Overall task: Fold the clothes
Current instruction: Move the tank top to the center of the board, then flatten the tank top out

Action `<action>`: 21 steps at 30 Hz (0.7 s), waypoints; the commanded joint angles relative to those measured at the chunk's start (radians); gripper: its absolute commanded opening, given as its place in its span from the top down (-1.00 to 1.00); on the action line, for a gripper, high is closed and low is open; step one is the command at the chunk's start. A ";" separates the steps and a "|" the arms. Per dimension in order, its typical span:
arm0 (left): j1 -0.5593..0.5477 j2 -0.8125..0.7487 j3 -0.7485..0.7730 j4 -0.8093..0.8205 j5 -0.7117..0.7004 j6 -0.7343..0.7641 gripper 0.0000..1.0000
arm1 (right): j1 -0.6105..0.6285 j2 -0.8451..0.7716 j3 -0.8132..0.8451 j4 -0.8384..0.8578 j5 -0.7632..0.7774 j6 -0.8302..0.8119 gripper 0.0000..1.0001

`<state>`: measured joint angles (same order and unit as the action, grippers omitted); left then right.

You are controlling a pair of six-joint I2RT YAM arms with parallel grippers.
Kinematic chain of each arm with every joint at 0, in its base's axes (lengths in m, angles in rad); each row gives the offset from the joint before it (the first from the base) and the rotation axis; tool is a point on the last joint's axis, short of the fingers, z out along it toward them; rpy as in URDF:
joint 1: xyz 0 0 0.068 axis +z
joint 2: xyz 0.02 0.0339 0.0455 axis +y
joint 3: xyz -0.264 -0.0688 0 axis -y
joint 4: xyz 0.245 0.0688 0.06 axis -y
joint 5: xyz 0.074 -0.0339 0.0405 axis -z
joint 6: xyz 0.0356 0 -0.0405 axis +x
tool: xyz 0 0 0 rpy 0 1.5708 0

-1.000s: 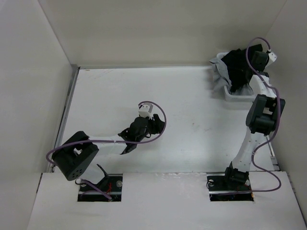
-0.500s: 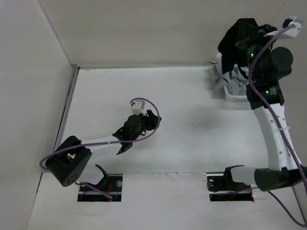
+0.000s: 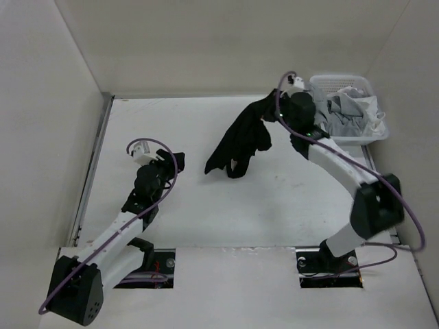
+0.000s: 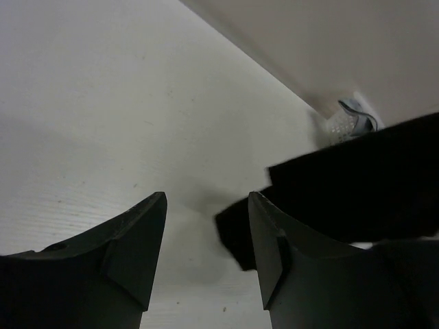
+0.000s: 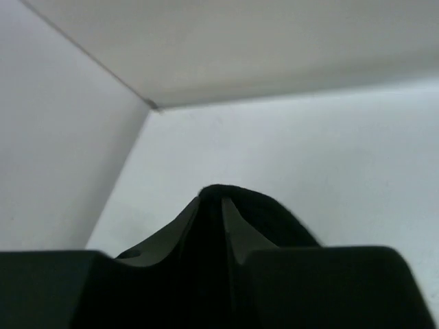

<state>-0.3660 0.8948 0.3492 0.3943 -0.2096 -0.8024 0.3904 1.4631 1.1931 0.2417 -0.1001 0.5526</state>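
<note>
From above we see the black T-shirt [image 3: 240, 140] dangling left of the laundry basket [image 3: 350, 141], pinched by the right gripper [image 3: 276, 111]. Only its own wrist view shows us the left gripper [image 4: 206, 205] spread.

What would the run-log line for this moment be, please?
shirt: bunched, hanging over table, outside basket | right pincer: shut on shirt | left pincer: open, empty | fold: not begun
</note>
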 commanded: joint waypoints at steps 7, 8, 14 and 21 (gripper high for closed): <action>0.022 0.041 -0.041 -0.106 0.007 -0.001 0.06 | 0.004 0.191 0.070 -0.027 0.109 0.006 -0.04; 0.019 0.074 -0.033 -0.100 0.007 -0.001 0.07 | 0.030 0.168 0.019 -0.018 0.118 0.004 0.12; -0.059 0.349 0.083 -0.009 0.052 -0.001 0.09 | 0.187 0.117 -0.228 -0.041 0.200 0.030 0.84; -0.141 0.536 0.172 0.063 0.059 -0.004 0.04 | 0.262 0.131 -0.362 0.004 0.254 0.105 0.13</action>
<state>-0.4942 1.4036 0.4667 0.3637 -0.1638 -0.8089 0.6540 1.5810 0.8448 0.1841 0.0902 0.6186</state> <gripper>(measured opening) 0.480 0.413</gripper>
